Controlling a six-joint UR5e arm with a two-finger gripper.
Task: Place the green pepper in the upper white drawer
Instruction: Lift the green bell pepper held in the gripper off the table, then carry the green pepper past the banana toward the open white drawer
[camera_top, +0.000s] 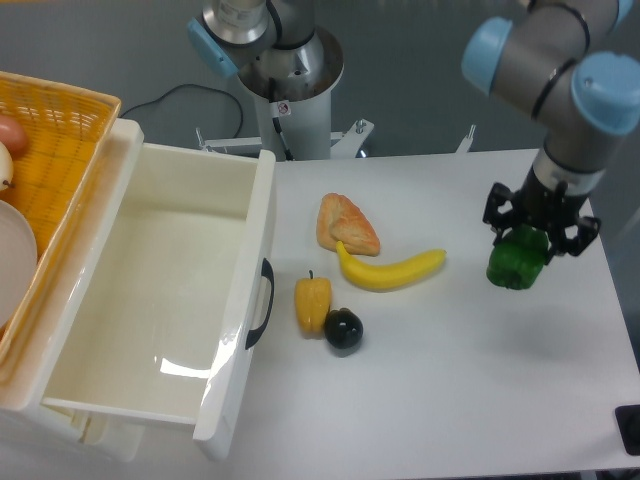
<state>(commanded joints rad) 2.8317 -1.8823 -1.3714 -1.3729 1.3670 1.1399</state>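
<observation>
Holding glossy dark-green bell pepper (517, 263) clamped in black two-finger gripper (538, 237), seemingly off the table; open glossy white plastic drawer (262, 215) lies far left.

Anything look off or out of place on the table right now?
Nothing stands out. The tool grips the green pepper above the table's right side; the upper white drawer stands open and empty; banana, pastry, yellow pepper and a dark fruit lie intact mid-table.
</observation>
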